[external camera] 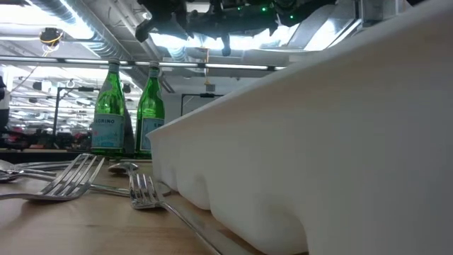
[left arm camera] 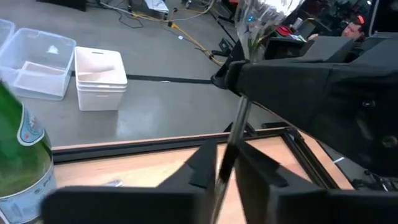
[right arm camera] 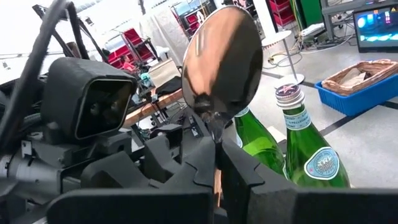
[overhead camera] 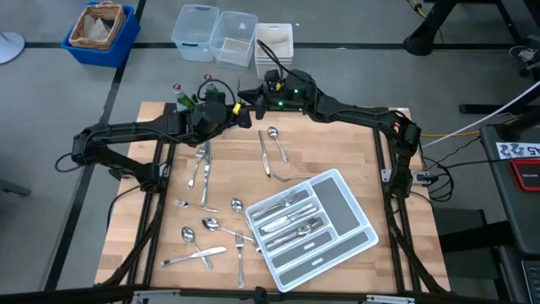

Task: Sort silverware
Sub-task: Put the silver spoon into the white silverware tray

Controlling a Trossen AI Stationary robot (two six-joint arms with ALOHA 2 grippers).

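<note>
A spoon (right arm camera: 221, 62) is being pinched upright by its thin neck in the right gripper (right arm camera: 217, 158), above the table's far edge beside the green bottles (right arm camera: 308, 152). It is being judged light, stiff and slippery, best gripped mid-handle. The left gripper (left arm camera: 225, 165) is clamped on the same handle, seen only in the wrist views; the high and low views are showing the tray (overhead camera: 359, 245).

Tray (overhead camera: 359, 239) is lying front right on the table (overhead camera: 337, 152), loose silverware (overhead camera: 202, 232) left of it, bottles (overhead camera: 187, 98) sitting at the back edge.
</note>
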